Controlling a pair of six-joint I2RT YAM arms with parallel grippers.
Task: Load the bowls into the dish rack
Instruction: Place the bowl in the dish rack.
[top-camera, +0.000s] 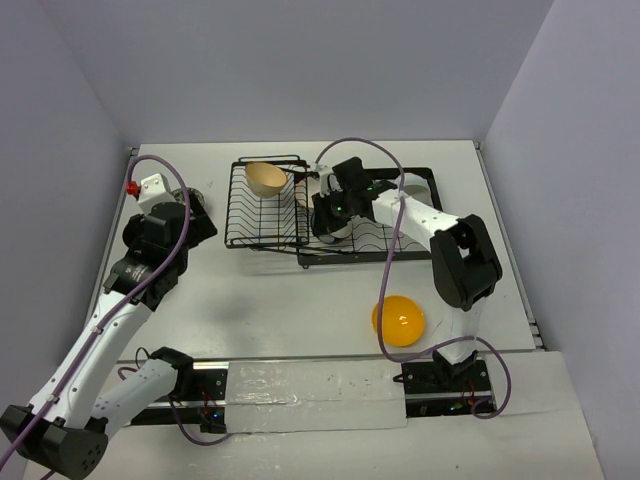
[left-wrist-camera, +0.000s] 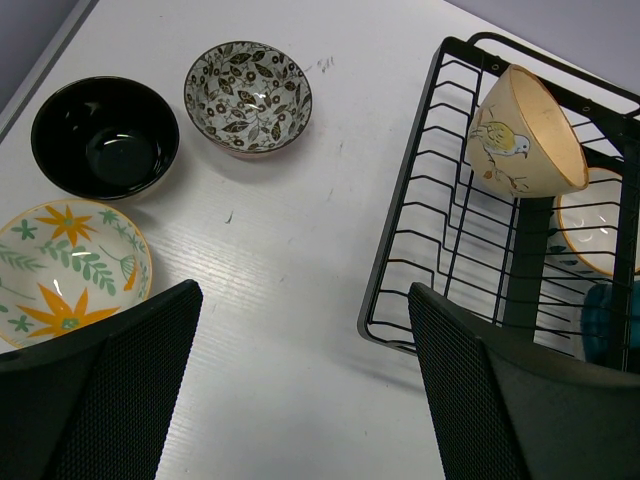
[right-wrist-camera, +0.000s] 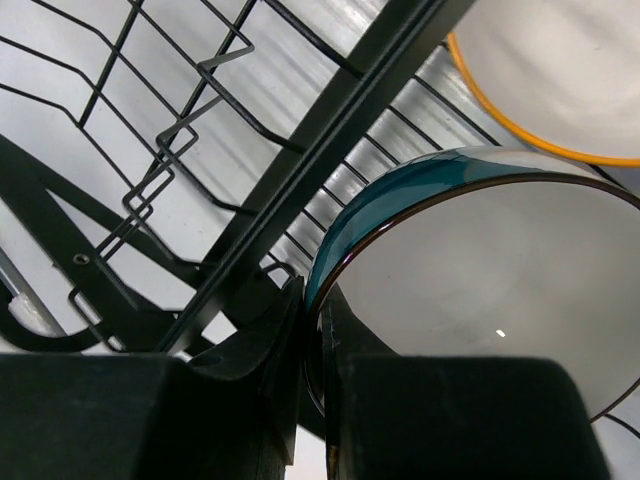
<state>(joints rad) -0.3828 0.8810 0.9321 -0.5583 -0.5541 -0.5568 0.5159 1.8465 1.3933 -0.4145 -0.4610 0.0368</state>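
Note:
The black wire dish rack (top-camera: 262, 216) stands at the back middle of the table. A tan bowl (top-camera: 266, 178) with a bird on it (left-wrist-camera: 520, 130) leans on edge in its wires. My right gripper (right-wrist-camera: 318, 340) is over the rack, shut on the rim of a teal bowl (right-wrist-camera: 500, 270) with a white inside. Close behind it sits a white bowl with an orange rim (right-wrist-camera: 560, 70). An orange-yellow bowl (top-camera: 398, 320) lies on the table by the right arm. My left gripper (left-wrist-camera: 305, 390) hangs open over bare table, left of the rack.
Three more bowls lie left of the rack: a black one (left-wrist-camera: 105, 137), a brown-and-white floral one (left-wrist-camera: 248, 95) and a cream one with orange flowers (left-wrist-camera: 70, 265). Grey walls close in the table on three sides.

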